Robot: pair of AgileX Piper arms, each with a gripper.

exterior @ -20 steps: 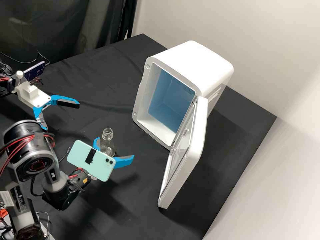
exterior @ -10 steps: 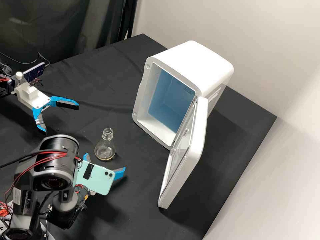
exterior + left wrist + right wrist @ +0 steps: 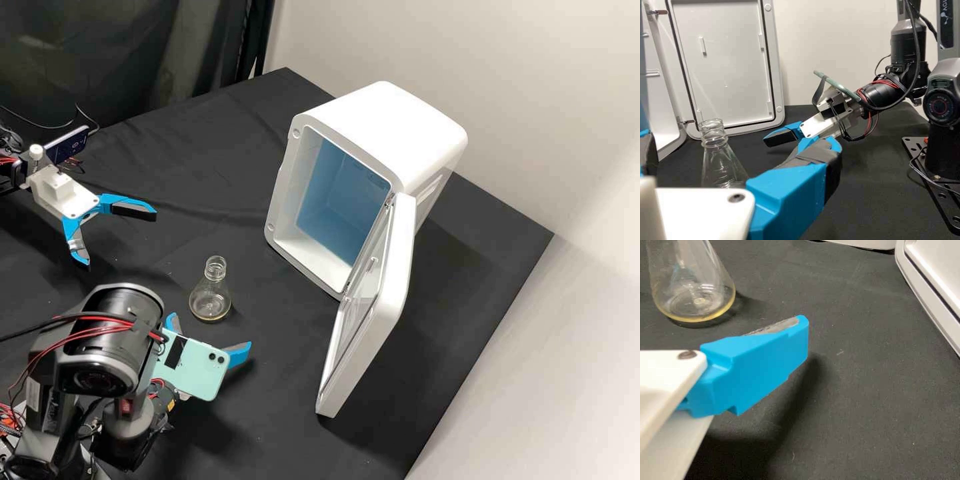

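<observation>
High view first: the right claw [image 3: 208,335] hangs low over the bench [image 3: 200,153], blue fingers spread wide, gripping nothing. The glass flask [image 3: 211,295] stands upright just beyond its fingertips, near but not touching. A mint-green phone [image 3: 193,363] rides on the wrist right behind that claw. The left claw [image 3: 117,235] sits on the flask's other side, well apart from it, and its fingers are splayed wide and empty too. Past both claws stands the white mini fridge [image 3: 400,133], pale blue inside, with its door [image 3: 377,300] swung open.

Over to the left wrist view: the flask rises ahead of the left claw, in the gap between its two fingers. The right claw is beyond it, and the open door stands behind them all.

Right wrist view now: one blue finger juts out above the black cloth. The flask's base (a thin yellowish ring at the bottom) lies just off the tip, clear of it. The door's white edge is farther out.
</observation>
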